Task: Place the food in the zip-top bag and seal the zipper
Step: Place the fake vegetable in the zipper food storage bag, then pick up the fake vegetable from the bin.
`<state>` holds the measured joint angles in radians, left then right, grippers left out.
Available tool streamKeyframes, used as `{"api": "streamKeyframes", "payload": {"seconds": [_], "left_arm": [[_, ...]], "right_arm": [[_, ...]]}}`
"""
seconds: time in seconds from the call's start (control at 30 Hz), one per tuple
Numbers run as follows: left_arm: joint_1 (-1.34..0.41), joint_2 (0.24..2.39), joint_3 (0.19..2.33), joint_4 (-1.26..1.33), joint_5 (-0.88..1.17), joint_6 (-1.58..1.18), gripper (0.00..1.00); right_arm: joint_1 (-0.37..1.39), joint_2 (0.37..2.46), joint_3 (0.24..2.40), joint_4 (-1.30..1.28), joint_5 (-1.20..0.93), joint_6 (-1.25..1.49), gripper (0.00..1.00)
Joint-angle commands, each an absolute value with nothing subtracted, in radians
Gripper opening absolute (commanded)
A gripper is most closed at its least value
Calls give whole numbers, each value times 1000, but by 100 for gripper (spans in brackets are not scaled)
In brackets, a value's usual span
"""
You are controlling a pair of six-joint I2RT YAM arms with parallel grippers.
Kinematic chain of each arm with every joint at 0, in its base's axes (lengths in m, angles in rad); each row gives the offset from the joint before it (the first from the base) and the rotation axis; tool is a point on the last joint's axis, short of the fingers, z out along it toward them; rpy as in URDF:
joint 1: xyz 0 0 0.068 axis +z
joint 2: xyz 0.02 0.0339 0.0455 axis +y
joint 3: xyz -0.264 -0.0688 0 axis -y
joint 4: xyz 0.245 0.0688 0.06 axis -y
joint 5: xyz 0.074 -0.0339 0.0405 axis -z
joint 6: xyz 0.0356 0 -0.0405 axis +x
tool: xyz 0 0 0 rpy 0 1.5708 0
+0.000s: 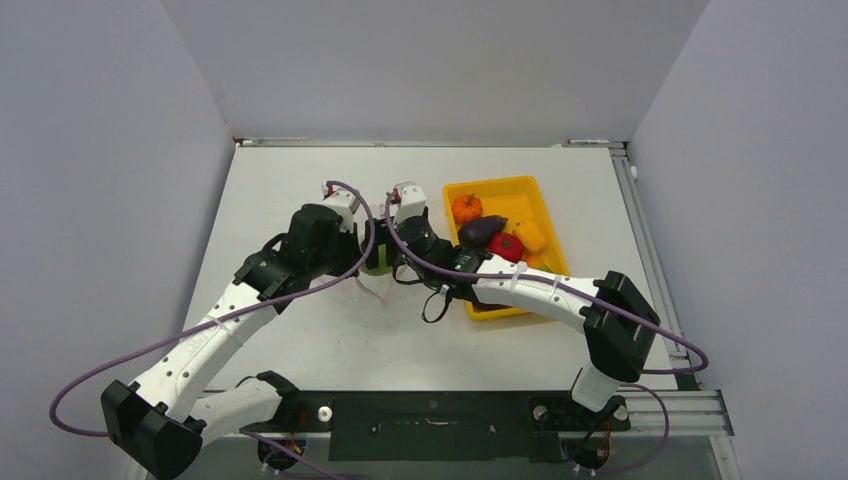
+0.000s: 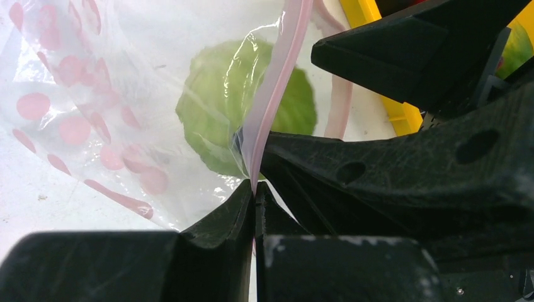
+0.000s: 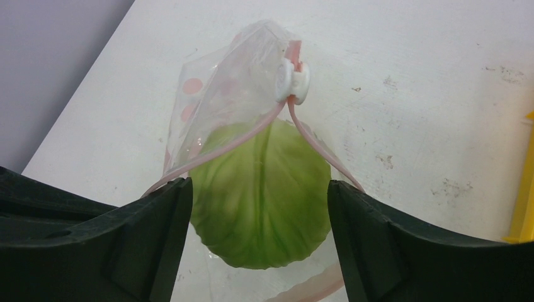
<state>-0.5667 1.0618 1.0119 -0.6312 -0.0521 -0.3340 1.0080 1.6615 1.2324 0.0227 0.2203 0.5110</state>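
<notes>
The clear zip-top bag (image 2: 82, 119) with pinkish-red dots hangs above the white table, its mouth held open. My left gripper (image 2: 254, 192) is shut on the pinkish-red zipper strip (image 2: 277, 75) at the mouth edge. A green cabbage piece (image 3: 259, 195) lies in the bag mouth; it also shows through the plastic in the left wrist view (image 2: 214, 119). My right gripper (image 3: 259, 189) is open, its fingers (image 3: 157, 233) flanking the cabbage. The white slider (image 3: 293, 80) sits at the far end of the zipper. The pumpkin (image 1: 466, 208), eggplant (image 1: 482, 230) and a red piece (image 1: 506, 246) lie in the tray.
The yellow tray (image 1: 520, 188) stands right of the grippers, its near end under the right arm. A yellow-orange piece (image 1: 532, 236) lies in it too. Both grippers (image 1: 380, 262) meet at the table's middle. The tray's edge shows in the left wrist view (image 2: 403, 113).
</notes>
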Motion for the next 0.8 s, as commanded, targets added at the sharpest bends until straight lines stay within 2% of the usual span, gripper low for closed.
{"api": "streamKeyframes", "payload": {"seconds": [0.0, 0.33, 0.77], "left_arm": [[-567, 1038, 1021, -579, -61, -342, 0], [-565, 1042, 1022, -582, -73, -345, 0], [-563, 1037, 1023, -588, -83, -346, 0]], "right_arm": [[1013, 1606, 1233, 94, 214, 511, 80], [1014, 1453, 1158, 52, 218, 489, 85], [1010, 1255, 1075, -160, 432, 419, 89]]}}
